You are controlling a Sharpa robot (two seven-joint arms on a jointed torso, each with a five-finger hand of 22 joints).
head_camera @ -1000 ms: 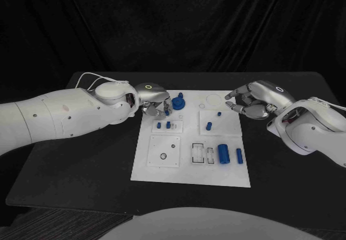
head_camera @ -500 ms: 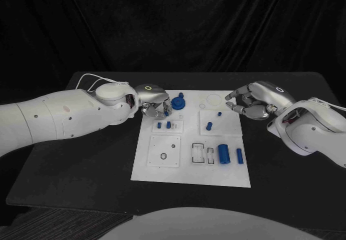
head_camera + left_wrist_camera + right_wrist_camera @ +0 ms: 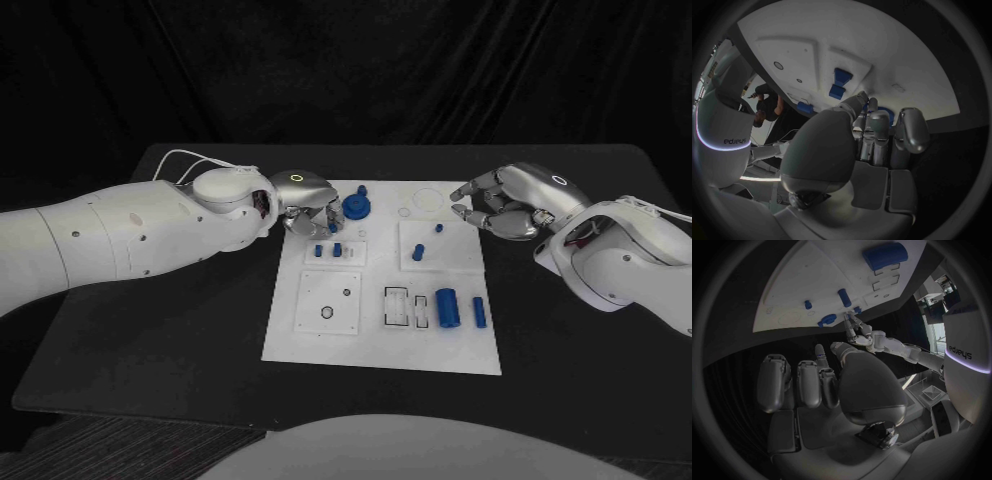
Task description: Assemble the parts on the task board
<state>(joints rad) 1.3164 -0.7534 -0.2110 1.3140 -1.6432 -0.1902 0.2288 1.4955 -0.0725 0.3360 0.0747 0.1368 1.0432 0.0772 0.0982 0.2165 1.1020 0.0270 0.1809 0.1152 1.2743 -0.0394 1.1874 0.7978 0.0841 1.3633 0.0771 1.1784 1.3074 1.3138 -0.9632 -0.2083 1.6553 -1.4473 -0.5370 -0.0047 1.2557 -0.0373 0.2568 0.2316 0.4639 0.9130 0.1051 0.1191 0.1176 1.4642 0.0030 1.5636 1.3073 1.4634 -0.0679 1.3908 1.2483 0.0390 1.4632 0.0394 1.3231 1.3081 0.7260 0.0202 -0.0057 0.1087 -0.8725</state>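
Fingers (image 3: pixel 320 222) of left hand (image 3: pixel 303 200) (curled) — beside blue part (image 3: pixel 355 206).

Matt white plastic-looking task board (image 3: pixel 379 335) on a dull black table (image 3: pixel 159 330), smooth blue plastic-looking parts (image 3: pixel 447 306), glossy silver metal-like left hand (image 3: pixel 304 205) and right hand (image 3: pixel 508 202), smooth white arm shells with a soft sheen, black cloth-like backdrop (image 3: pixel 346 70).

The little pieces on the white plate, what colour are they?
Blue. The parts stand out against the white task board best in the head view.
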